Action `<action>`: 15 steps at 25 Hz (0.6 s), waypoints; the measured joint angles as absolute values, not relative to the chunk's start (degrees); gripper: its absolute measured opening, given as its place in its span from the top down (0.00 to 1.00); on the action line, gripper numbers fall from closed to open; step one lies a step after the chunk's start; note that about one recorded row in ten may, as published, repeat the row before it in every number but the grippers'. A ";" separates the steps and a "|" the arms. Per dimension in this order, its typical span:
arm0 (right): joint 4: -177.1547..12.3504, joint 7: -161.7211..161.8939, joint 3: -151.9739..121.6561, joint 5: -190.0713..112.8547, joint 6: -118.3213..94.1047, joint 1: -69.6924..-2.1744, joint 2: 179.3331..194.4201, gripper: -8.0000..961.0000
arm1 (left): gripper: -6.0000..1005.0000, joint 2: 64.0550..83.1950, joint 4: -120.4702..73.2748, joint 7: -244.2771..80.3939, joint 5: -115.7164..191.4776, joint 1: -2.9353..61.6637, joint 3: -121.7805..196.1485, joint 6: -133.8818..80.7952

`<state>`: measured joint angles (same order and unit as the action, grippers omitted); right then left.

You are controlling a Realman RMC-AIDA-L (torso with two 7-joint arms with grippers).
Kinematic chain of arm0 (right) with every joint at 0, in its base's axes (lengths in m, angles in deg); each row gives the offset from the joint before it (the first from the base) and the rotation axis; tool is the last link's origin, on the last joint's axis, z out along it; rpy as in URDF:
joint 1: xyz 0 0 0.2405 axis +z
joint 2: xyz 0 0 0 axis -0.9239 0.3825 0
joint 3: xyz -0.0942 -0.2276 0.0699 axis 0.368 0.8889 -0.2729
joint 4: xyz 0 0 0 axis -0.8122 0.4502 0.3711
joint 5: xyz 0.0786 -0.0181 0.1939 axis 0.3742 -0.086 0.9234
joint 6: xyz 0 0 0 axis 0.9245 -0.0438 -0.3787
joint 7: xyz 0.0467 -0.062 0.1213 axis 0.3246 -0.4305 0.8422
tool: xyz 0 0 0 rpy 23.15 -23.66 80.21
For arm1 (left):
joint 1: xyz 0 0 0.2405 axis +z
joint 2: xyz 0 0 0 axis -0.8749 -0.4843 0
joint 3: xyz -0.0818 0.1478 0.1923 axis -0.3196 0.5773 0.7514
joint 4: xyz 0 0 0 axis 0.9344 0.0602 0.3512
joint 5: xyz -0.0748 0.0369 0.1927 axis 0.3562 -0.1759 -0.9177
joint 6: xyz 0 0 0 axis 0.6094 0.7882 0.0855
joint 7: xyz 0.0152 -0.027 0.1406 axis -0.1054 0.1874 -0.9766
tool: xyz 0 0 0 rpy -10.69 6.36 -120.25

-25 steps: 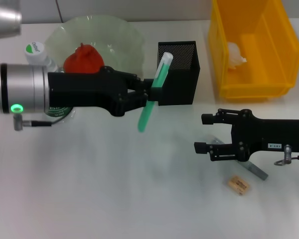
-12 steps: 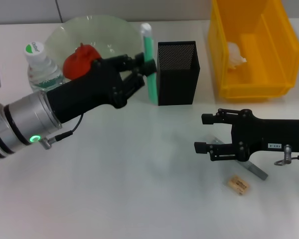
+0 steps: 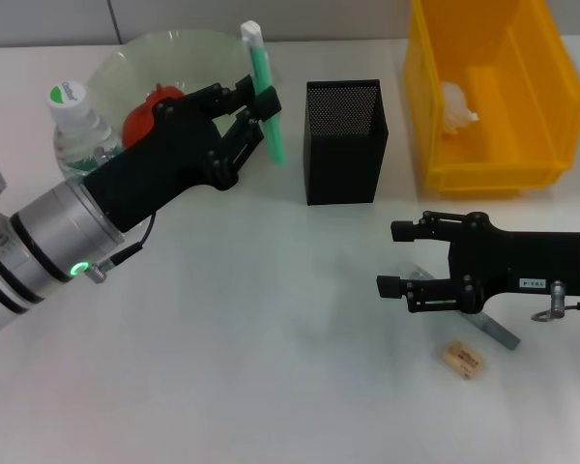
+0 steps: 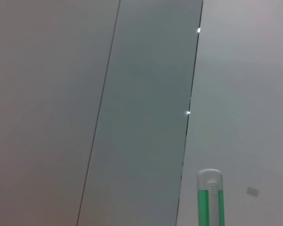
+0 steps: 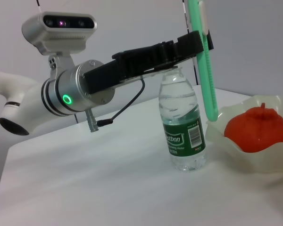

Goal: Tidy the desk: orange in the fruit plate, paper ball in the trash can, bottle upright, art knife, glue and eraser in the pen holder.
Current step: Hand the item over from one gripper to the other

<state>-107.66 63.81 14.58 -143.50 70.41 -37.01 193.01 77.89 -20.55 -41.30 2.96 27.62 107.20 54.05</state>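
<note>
Clearly, from the head view, the left pincer (image 3: pixel 254 108) is clenched on the green glue stick with a white cap (image 3: pixel 263 92), held upright at about nine o'clock from the tall square black mesh pen holder (image 3: pixel 343 140). To do this step well, I judge the stick should be carried over the holder's open mouth, kept vertical, and lowered before release. The right pincer (image 3: pixel 391 259) hovers released above the white counter (image 3: pixel 251 367), near the tiny tan eraser (image 3: pixel 462 359).

The left wrist view shows only the stick's capped end (image 4: pixel 210 197) against plain grey wall panels.

The right wrist view shows the clear bottle with a green label (image 5: pixel 182 125) upright and the red-orange bumpy orange (image 5: pixel 254 129) in the pale-green glass fruit plate (image 5: pixel 226 141).
</note>
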 joint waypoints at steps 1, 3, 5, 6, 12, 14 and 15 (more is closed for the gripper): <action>-107.66 63.79 14.58 -143.38 70.39 -37.01 193.03 0.15 | 0.81 77.89 -20.57 -41.38 2.94 27.26 107.21 54.00; -107.65 63.51 14.58 -142.74 70.37 -37.08 193.06 0.15 | 0.81 77.89 -20.75 -41.44 2.94 26.65 107.21 53.84; -107.63 63.17 14.58 -142.09 70.35 -37.28 193.07 0.15 | 0.81 77.89 -21.15 -41.48 2.96 25.72 107.21 53.70; -107.55 62.91 14.58 -141.67 70.35 -37.45 193.08 0.15 | 0.81 77.89 -21.28 -41.50 2.98 25.30 107.21 53.67; -107.11 61.53 14.58 -140.55 70.29 -38.32 193.17 0.15 | 0.81 77.89 -21.49 -41.65 3.04 23.12 107.22 52.13; -106.97 61.22 14.52 -140.50 70.25 -38.49 193.22 0.15 | 0.81 77.89 -21.51 -41.66 2.85 22.51 107.21 51.30; -106.79 61.13 14.39 -140.47 70.22 -38.50 193.23 0.15 | 0.81 77.91 -21.52 -41.66 2.71 22.20 107.21 50.82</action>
<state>-106.79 61.13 14.39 -140.47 70.22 -38.50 193.23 77.91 -21.52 -41.66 2.71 22.20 107.21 50.82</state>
